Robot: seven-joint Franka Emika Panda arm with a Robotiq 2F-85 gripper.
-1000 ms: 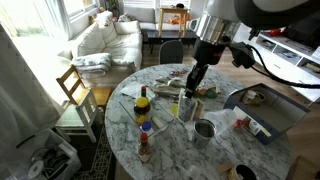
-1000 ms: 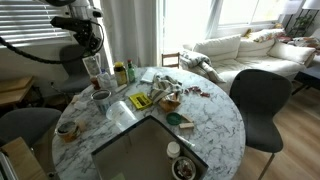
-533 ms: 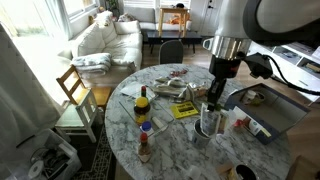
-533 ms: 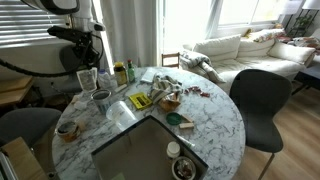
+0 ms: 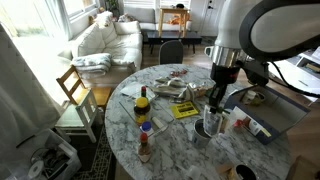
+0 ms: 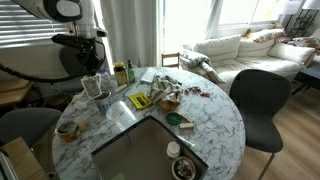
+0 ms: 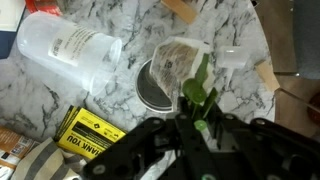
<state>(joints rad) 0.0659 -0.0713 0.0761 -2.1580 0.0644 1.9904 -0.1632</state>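
Observation:
My gripper point(image 7: 192, 118) is shut on a clear plastic packet point(image 7: 178, 62) and holds it above a dark round metal cup point(image 7: 150, 88) on the marble table point(image 7: 230, 110). Something green point(image 7: 196, 95) shows between the fingers at the packet's top. In both exterior views the gripper point(image 5: 213, 102) point(image 6: 96, 72) hangs just above the metal cup point(image 5: 205, 129) point(image 6: 101, 98), and the clear packet hangs over it. I cannot tell whether anything is pouring.
A clear plastic jar point(image 7: 65, 50) lies on its side beside the metal cup. A yellow box point(image 7: 88, 130) point(image 5: 185, 111) lies nearby. Sauce bottles point(image 5: 143, 106) stand at the table's edge. An open box point(image 6: 150, 150), snack packets point(image 6: 165, 90) and chairs point(image 6: 258, 100) surround the spot.
The arm has carried the clear packet from over the middle of the table to above the metal cup and come lower.

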